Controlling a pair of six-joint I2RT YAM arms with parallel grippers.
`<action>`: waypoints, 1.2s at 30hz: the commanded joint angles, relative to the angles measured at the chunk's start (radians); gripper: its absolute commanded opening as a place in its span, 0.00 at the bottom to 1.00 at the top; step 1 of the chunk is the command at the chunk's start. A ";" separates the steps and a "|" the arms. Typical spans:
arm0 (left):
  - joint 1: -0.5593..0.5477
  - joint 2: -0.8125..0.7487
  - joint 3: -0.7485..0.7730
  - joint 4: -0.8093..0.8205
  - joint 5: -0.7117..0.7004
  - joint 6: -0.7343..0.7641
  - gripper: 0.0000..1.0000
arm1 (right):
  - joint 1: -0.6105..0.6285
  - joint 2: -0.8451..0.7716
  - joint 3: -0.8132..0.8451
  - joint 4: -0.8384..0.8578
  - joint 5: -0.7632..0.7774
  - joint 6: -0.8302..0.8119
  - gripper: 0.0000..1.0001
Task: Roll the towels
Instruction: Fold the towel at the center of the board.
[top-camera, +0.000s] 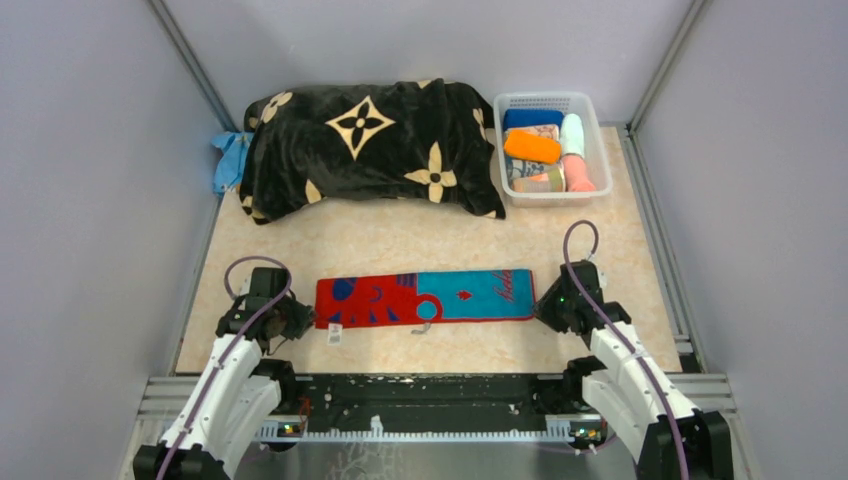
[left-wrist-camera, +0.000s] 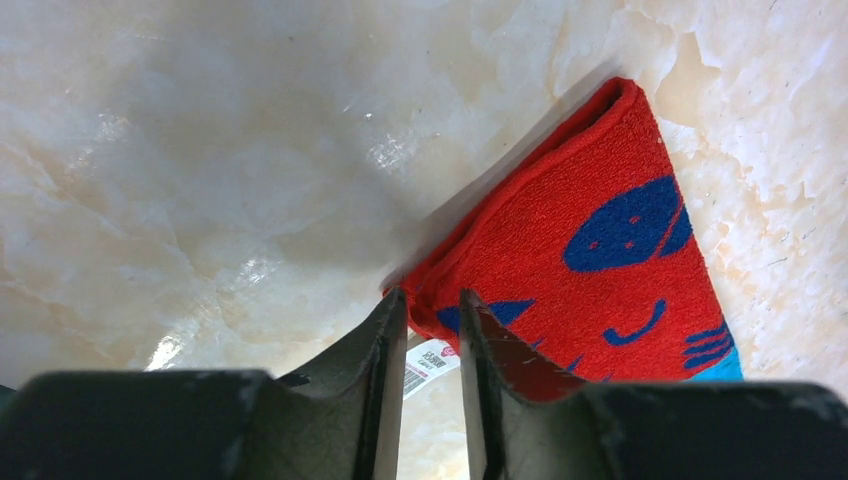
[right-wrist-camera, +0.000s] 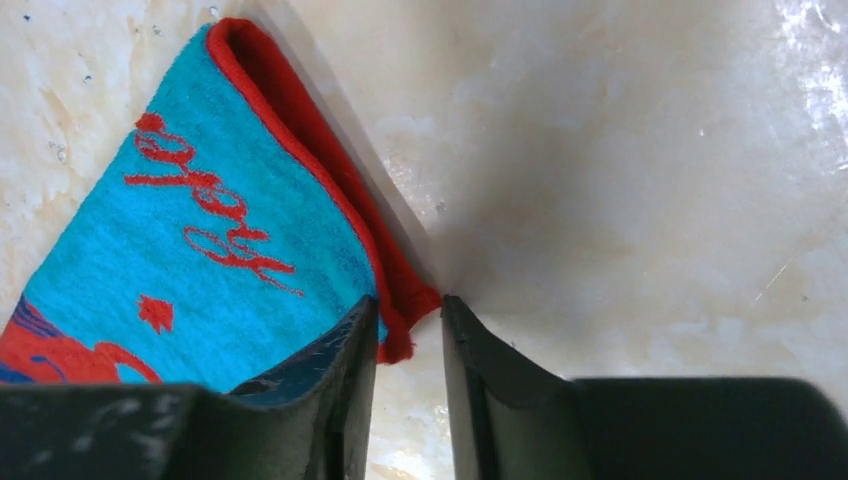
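Observation:
A red-and-turquoise patterned towel lies flat in a long folded strip near the table's front edge, between the two arms. My left gripper is at its red end. The jaws stand a little apart, with the towel's corner and a white tag in the gap. My right gripper is at the turquoise end. Its jaws are also parted, and the red-hemmed corner lies loose between them, clear of the right finger.
A clear white basket at the back right holds several rolled towels, among them an orange one and a pink one. A big black blanket with cream flowers fills the back left, with a light blue cloth at its left end.

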 joint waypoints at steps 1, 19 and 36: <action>0.004 -0.017 0.028 -0.007 -0.026 0.002 0.35 | -0.005 0.002 0.056 -0.032 0.001 -0.044 0.36; -0.001 0.227 0.231 0.258 0.226 0.332 0.60 | -0.004 0.081 0.300 0.125 -0.069 -0.315 0.61; -0.032 0.674 0.199 0.597 0.157 0.356 0.49 | -0.063 0.570 0.180 0.648 -0.232 -0.327 0.63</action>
